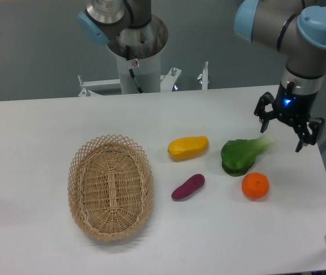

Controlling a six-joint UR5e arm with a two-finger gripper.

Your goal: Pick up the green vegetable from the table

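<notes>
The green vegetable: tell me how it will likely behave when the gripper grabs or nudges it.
The green vegetable looks like a glossy moulded toy, so probably stiff, light and somewhat slippery. Its wide leafy end and narrow pale stalk suggest it would pivot rather than roll if nudged. The orange sits close, so a push that way could bump it. The open gripper hovers beside the stalk.

You see a UR5e arm in the upper right of the frame, with silver-grey tube sections and light blue caps on its round joints. A dark grey band circles the wrist above a metal ring. Below it sits the black two-finger gripper, its angular fingers like claws, with a small blue light on its body. At upper centre you see the pale cylindrical base, another blue cap and a black cable.
</notes>
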